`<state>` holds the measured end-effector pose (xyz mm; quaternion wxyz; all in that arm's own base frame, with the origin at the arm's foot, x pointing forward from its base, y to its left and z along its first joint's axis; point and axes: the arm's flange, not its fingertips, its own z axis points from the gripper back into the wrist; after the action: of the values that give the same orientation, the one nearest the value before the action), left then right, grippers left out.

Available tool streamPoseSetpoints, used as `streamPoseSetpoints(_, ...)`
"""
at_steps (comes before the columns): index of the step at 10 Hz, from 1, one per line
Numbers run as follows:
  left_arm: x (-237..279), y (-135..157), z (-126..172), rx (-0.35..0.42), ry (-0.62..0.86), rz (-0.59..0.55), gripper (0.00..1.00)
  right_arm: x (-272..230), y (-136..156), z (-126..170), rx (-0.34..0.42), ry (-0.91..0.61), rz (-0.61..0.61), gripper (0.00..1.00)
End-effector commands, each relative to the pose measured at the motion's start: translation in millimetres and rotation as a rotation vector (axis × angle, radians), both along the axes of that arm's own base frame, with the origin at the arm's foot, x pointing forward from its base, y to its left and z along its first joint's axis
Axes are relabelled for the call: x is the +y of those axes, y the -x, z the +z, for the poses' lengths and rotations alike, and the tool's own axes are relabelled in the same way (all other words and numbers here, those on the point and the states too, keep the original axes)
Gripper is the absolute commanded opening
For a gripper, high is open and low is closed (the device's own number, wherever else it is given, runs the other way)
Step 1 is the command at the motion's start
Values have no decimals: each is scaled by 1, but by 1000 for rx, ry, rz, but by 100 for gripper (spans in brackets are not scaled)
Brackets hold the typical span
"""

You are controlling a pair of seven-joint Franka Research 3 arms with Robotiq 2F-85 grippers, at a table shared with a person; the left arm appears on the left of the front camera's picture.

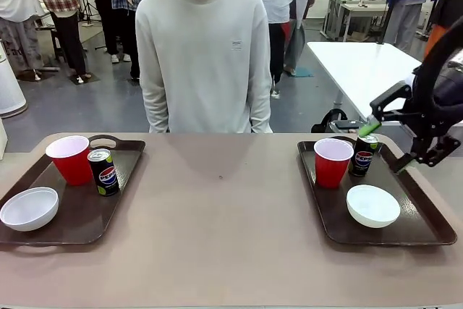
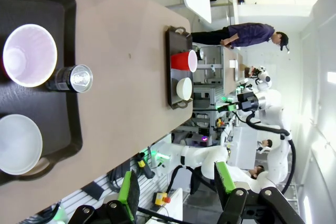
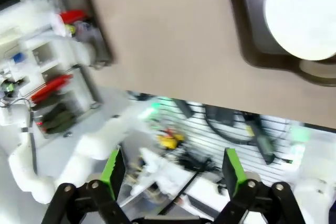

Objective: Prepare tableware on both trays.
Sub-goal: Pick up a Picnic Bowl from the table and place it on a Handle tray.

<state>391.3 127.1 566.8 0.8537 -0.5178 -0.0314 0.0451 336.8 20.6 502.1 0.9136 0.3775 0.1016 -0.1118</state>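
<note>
Overhead (left wrist): silver can [image 2: 73, 78] top.

The right end effector [image 1: 385, 146] is black, built of angular linked bars with round pivot pins, its fingertips faced in bright green pads [image 3: 113, 174]. The left end effector [image 2: 176, 189] matches it: black knuckles, green pads [image 2: 127, 188]. The person [image 1: 204, 56] opposite wears a plain pale grey sweatshirt with a small chest mark.

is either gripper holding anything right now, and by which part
Nothing is held. The right gripper is open beside the Pepsi can on its tray, and the left gripper is open with nothing between its fingers.
</note>
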Motion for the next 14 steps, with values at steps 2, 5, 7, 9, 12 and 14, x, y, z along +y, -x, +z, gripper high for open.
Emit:
streamPoseSetpoints(2, -2, 2, 4, 10, 21, 10, 76, 1, 15, -23, -179, -765, -24, 97)
streamPoseSetpoints(5, -2, 2, 4, 10, 21, 10, 76, 15, 19, -23, -225, -872, 173, 97)
streamPoseSetpoints(7, -2, 2, 4, 10, 21, 10, 76, 10, 10, 1, -215, -760, 23, 97)
streamPoseSetpoints(9, -2, 2, 4, 10, 21, 10, 76, 10, 10, 1, -215, -760, 23, 97)
streamPoseSetpoints(12, -2, 2, 4, 10, 21, 10, 76, 10, 10, 1, -215, -760, 23, 97)
streamPoseSetpoints(14, -2, 2, 4, 10, 21, 10, 76, 10, 10, 1, -215, -760, 23, 97)
